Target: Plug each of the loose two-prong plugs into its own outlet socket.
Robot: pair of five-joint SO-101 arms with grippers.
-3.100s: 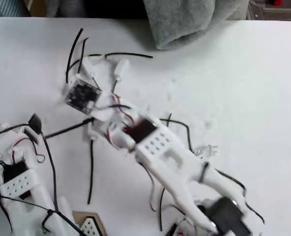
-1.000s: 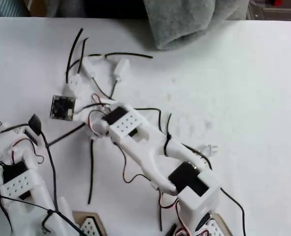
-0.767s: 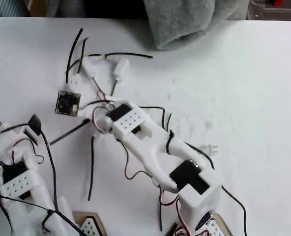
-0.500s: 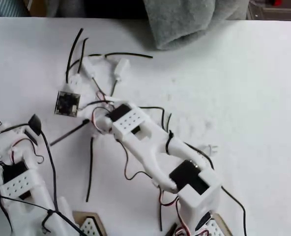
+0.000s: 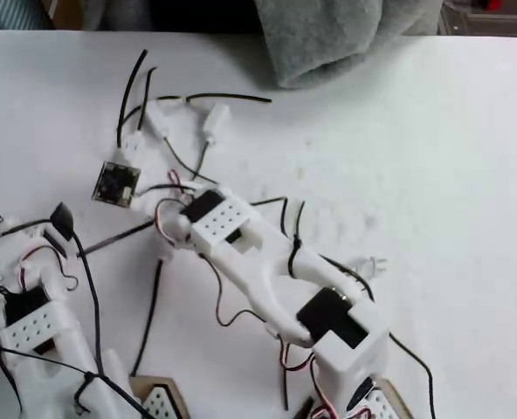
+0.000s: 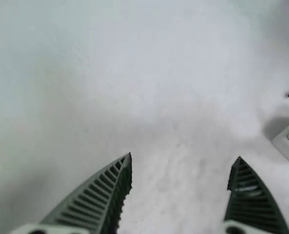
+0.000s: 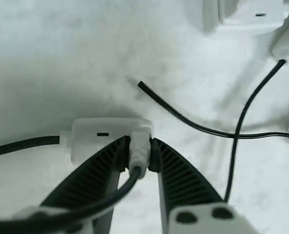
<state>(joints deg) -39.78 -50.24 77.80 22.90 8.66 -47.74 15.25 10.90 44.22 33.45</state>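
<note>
White two-prong plug (image 7: 139, 150): clenched in right gripper (image 7: 139, 142), nose against white rectangular outlet socket (image 7: 101, 134), left-centre of white bench (image 5: 433, 157); probably held for seating. Left gripper (image 6: 181, 170) released, near left edge.

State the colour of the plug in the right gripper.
White plug, best seen in the right wrist view.
</note>
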